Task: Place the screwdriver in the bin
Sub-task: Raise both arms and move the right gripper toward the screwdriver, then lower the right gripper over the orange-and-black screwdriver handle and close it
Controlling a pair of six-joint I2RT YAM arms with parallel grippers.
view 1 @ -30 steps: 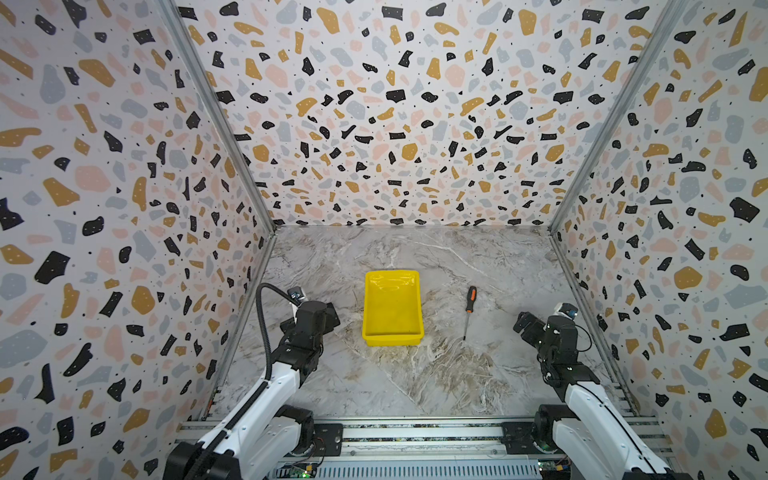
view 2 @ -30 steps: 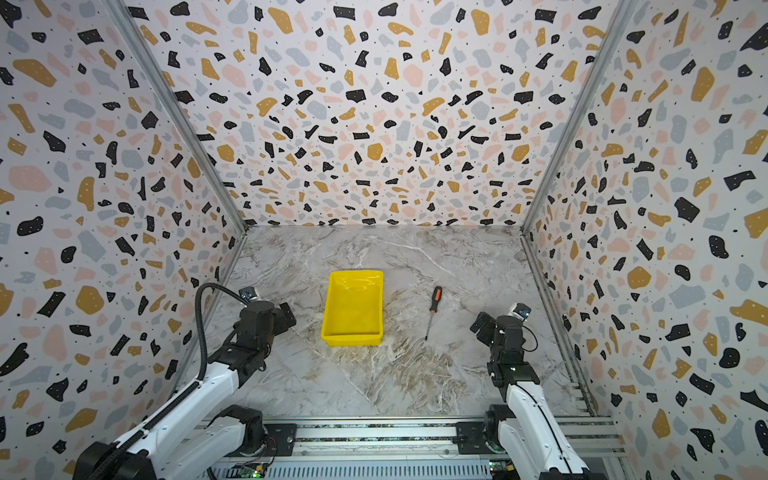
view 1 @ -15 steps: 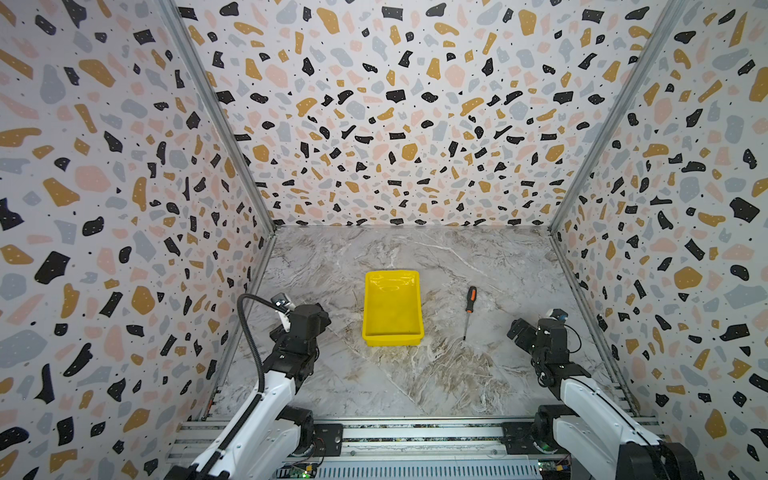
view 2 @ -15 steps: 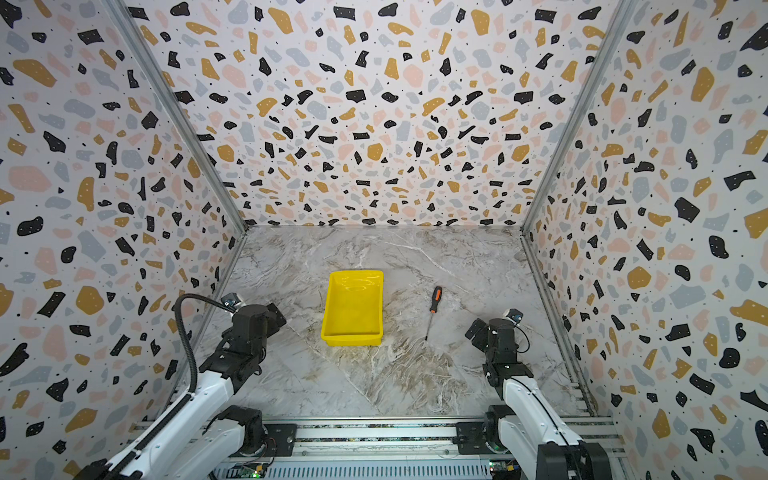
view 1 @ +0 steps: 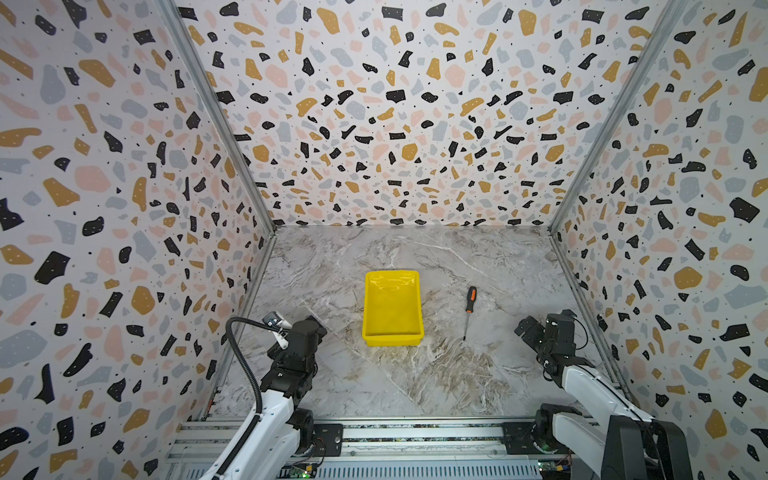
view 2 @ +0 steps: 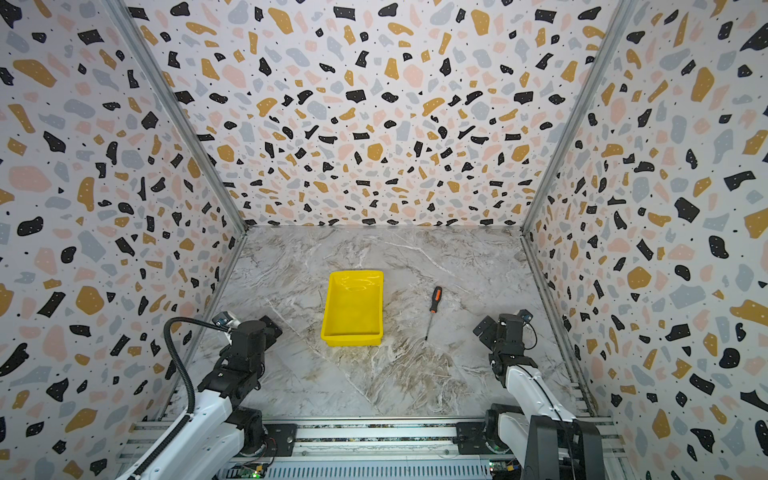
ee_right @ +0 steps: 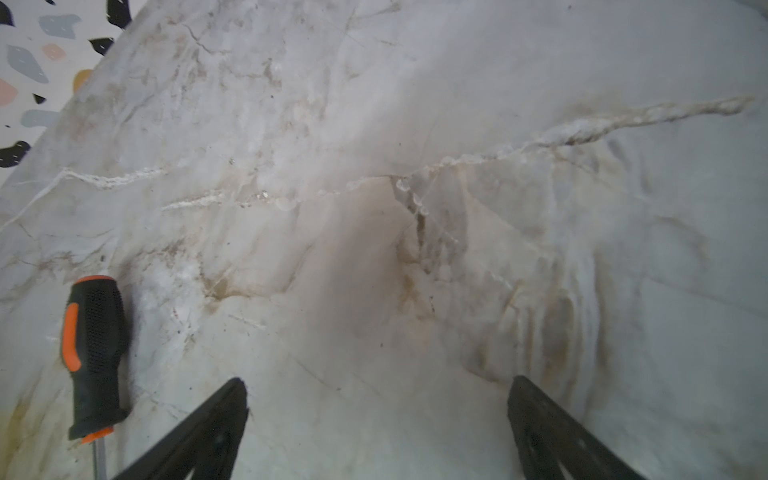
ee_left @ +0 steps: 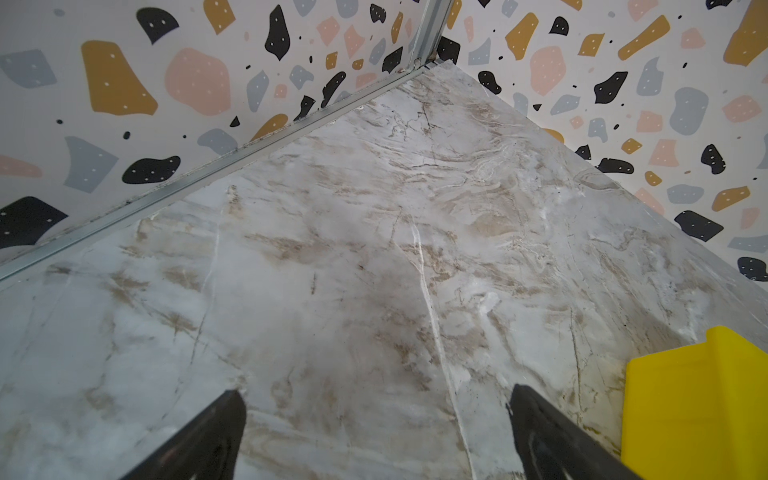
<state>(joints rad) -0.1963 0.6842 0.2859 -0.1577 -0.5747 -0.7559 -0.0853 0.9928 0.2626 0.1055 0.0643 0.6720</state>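
- Screwdriver (view 1: 468,309) lies flat on the table (view 1: 415,374), just right of the bin (view 1: 392,340), apart from its rim.
- Bare marble separates it from my right gripper (ee_right: 376,386), jaws wide, empty.
- My left gripper (ee_left: 374,399), jaws wide too, hangs near the bin's corner.

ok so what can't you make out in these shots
- tip of the screwdriver: too small in both top views; cut off by the frame edge in the right wrist view.
- the bin: left wrist view shows only one corner, the rest lies beyond the edge.
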